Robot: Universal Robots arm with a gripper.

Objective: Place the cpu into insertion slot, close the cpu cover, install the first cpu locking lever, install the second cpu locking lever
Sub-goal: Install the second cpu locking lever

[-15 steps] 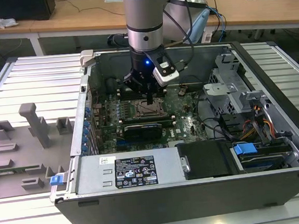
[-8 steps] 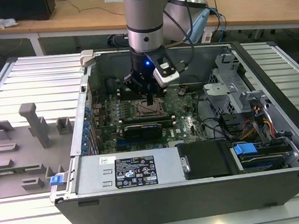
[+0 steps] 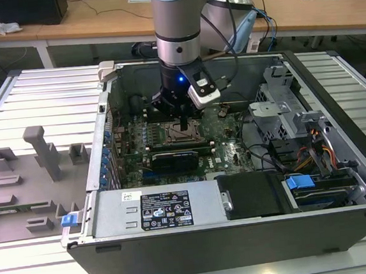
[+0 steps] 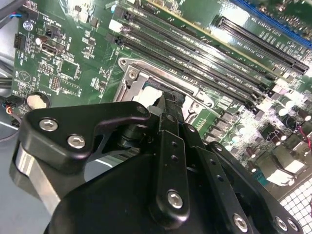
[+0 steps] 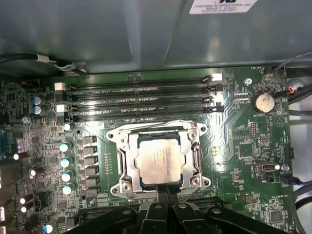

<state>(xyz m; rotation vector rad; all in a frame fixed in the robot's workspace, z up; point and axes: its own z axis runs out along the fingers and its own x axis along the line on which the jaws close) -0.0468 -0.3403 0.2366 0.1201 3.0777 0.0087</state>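
Observation:
The cpu [image 5: 158, 158] lies flat in the insertion slot [image 3: 181, 134], its pale silver top showing through the window of the cpu cover [image 5: 195, 146]. The cover lies down flat around the chip. My gripper [image 5: 165, 191] is at the socket's edge on the side of the long black card, with its black fingers pressed together and nothing visible between them. In the exterior view the gripper [image 3: 183, 125] points straight down onto the socket inside the open computer case. In the second wrist view the gripper [image 4: 168, 103] hides part of the socket's metal rim [image 4: 130, 78].
Memory slots [image 5: 141, 105] run along one side of the socket, and a row of capacitors [image 5: 65, 161] along another. A long black card [image 3: 181, 157], the power supply [image 3: 157, 210], a drive cage [image 3: 283, 112] and cables [image 3: 312, 151] crowd the case. Grey fixtures [image 3: 38, 162] stand at the exterior view's left.

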